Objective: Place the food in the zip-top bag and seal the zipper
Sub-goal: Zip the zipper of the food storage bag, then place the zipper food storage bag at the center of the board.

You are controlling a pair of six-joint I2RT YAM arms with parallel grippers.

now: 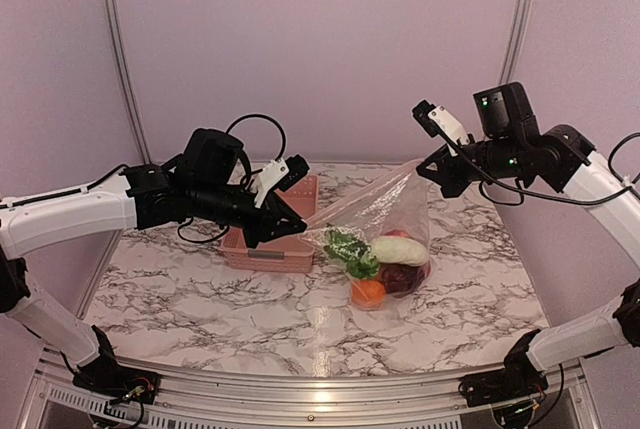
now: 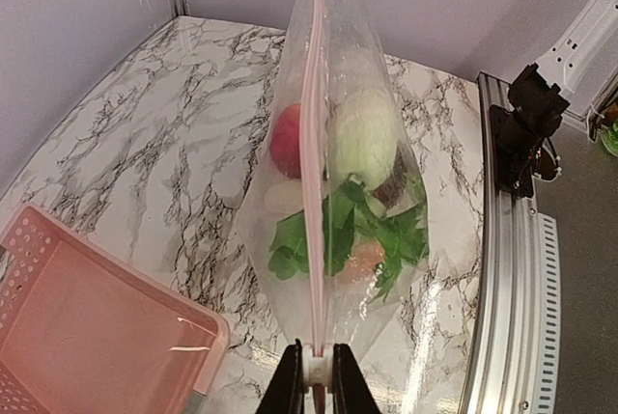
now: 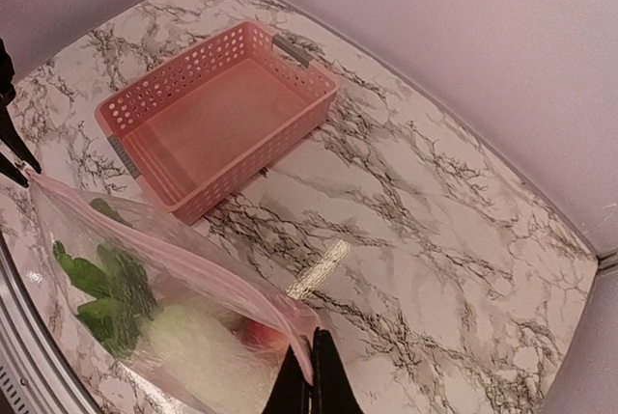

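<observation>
The zip-top bag (image 1: 385,211) hung taut between both arms: left fingers (image 2: 289,387) pinched narrow on one end of the zipper (image 2: 314,144), right fingers (image 3: 328,385) shut on the other. The food (image 1: 385,264) sagged below them toward the surface (image 1: 200,289). Soft, slippery film, bottom-heavy; I'd hold only the stiffer strip.

Seen from above, the black left end effector (image 1: 298,223) hides part of the pink lattice plastic basket (image 1: 270,254); the left wrist view crops it left and below. The clear soft plastic zip-top bag (image 3: 72,231) runs off the right wrist view's bottom edge, its toy fruits and vegetables (image 3: 198,346) blurred. Whether the thin pink press-seal strip (image 2: 314,144) is fully closed cannot be told.
</observation>
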